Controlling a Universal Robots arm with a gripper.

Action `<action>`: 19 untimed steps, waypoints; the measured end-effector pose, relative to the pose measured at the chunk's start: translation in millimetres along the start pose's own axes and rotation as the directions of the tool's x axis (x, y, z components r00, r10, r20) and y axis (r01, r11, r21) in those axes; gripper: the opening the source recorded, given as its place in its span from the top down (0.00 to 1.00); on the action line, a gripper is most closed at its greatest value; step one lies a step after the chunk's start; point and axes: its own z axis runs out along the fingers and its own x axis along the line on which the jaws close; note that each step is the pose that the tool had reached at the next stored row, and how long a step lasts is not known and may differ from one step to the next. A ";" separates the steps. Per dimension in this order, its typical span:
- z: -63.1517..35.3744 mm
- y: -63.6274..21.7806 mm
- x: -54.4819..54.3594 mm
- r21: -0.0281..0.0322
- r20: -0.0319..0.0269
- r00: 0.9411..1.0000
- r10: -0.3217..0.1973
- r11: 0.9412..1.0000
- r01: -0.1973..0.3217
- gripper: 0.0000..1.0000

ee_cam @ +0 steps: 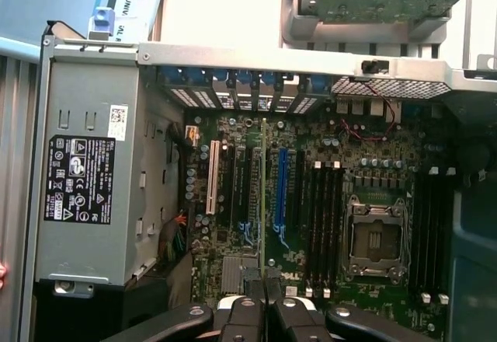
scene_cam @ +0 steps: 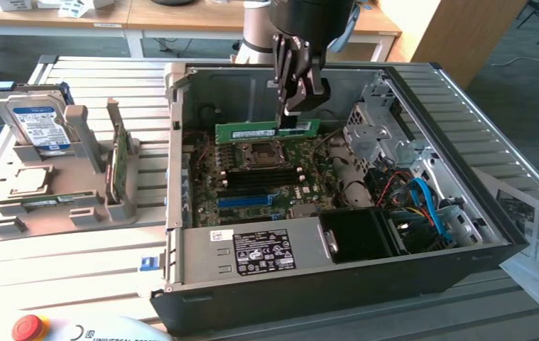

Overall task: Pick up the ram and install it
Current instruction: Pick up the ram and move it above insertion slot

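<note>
Misalignment is the risk you are running here: the gripper point(scene_cam: 300, 114) is pinching almost closed on the top edge of the ram point(scene_cam: 261, 131), which is hanging level above the motherboard point(scene_cam: 241, 206) inside the open case point(scene_cam: 345, 284) (not seated, close over the processor socket point(scene_cam: 263, 153)). If the stick is tilting or sitting off the dark memory slots point(scene_cam: 261, 181), pressing down could bend it or jam it against the latches.
</note>
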 end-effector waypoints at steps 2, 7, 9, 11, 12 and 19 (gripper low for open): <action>0.1 0.0 -0.1 0.002 0.002 1.000 0.000 1.000 0.000 0.88; 0.1 0.0 0.0 0.003 0.003 1.000 0.000 1.000 0.000 0.88; 0.1 0.0 0.0 0.007 0.007 1.000 0.000 1.000 0.000 0.88; 0.1 -0.1 -0.1 0.011 0.011 1.000 0.000 1.000 0.000 0.88; 0.1 0.0 -0.1 0.011 0.011 1.000 0.000 1.000 0.000 0.88; 0.4 0.0 -0.2 0.011 0.011 1.000 0.000 1.000 0.000 0.88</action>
